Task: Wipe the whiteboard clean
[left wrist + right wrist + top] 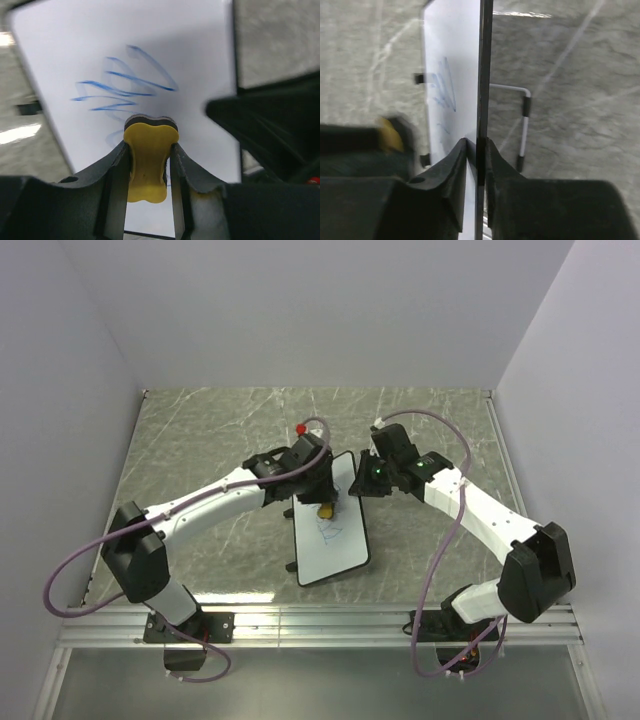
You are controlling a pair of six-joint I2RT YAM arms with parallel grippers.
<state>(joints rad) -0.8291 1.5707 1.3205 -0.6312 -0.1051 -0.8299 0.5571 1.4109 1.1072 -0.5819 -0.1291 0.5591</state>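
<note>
The left arm (210,502) stretches low from its base, up and rightward over the grey desk (200,440). The left gripper (150,150) is clamped on a yellow bone-shaped eraser (149,165) at the whiteboard (335,545), which sits mid-desk between the arms and carries blue scribbles (125,85). The right arm (480,515) folds back leftward, and the right gripper (476,146) pinches the board's black-framed far right edge. From above, both grippers' fingers are hidden. The right wrist view is blurred, with a wire stand (522,120) just beyond the board.

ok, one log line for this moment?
left tool: shut on eraser, over whiteboard | right tool: shut on whiteboard edge | blue marks: not yet wiped
</note>
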